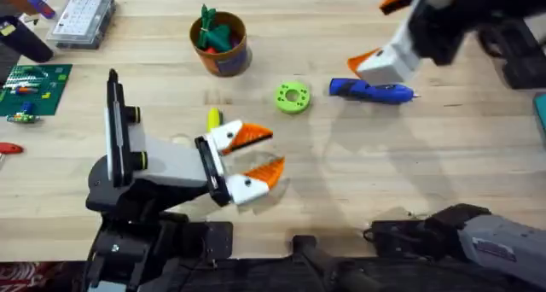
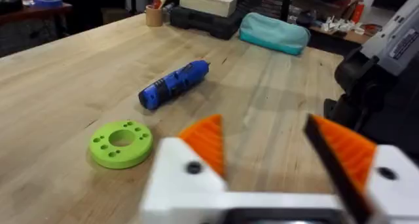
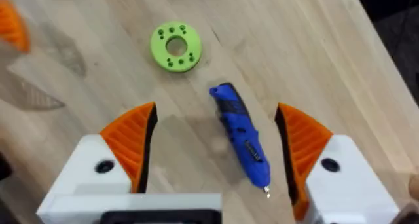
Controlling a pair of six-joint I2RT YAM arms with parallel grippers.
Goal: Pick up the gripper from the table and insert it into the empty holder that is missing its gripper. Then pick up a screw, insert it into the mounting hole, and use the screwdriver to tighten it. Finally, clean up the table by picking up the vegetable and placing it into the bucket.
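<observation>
Overhead, my right gripper hangs spread just above the screwdriver, which lies crosswise on the table, far nearer than my empty, parted left gripper; my right wrist view shows the screwdriver lying lengthwise between my fingers.

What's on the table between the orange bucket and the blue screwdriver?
A green ring with small holes lies between the bucket and the screwdriver, touching neither, as seen in the overhead view.

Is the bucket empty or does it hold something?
Holds something: the bucket stands upright with green and red pieces poking above its rim; what they are, cannot tell.
</observation>
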